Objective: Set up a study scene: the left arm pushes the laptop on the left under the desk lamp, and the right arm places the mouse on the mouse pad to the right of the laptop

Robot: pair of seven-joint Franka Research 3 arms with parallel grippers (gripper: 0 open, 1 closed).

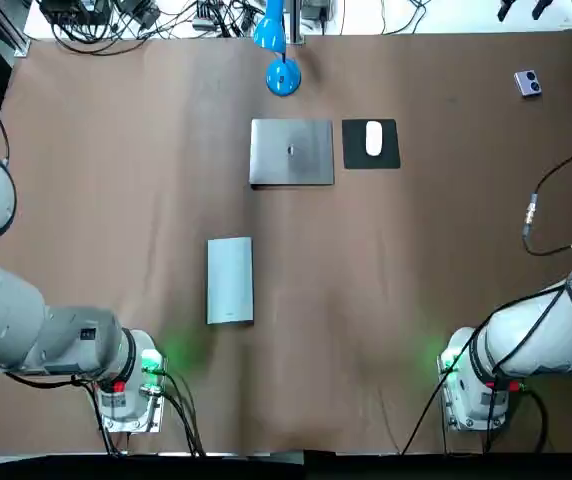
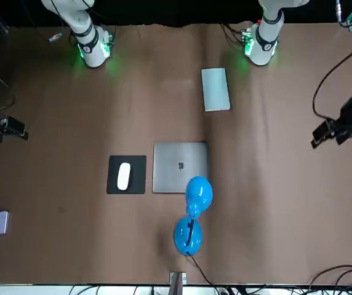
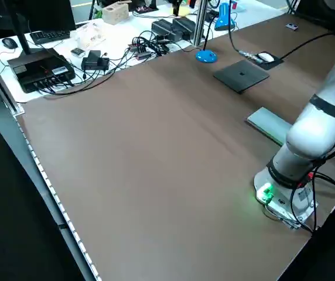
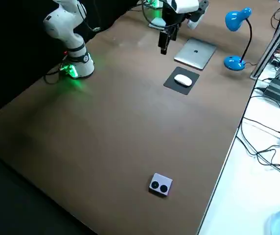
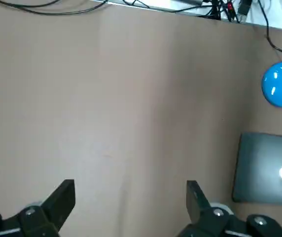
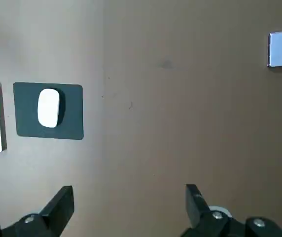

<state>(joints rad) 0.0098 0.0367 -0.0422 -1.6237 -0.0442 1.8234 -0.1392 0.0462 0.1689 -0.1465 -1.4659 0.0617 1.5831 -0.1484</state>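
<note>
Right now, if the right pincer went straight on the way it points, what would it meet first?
Probably the bare table: the open right pincer points down at it, with the mouse pad off to the side.

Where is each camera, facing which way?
Top: overhead, looking down; left base, right base at bottom.
Front: across table, facing robot; bases at top.
Left side: raised at robot's left; left base nearest.
Right side: raised at robot's right; right base.
Left wrist: over table; left fingers, laptop.
Right wrist: over table; right fingers, mouse, mouse pad.
Shared: top and front show laptop, mouse.
</note>
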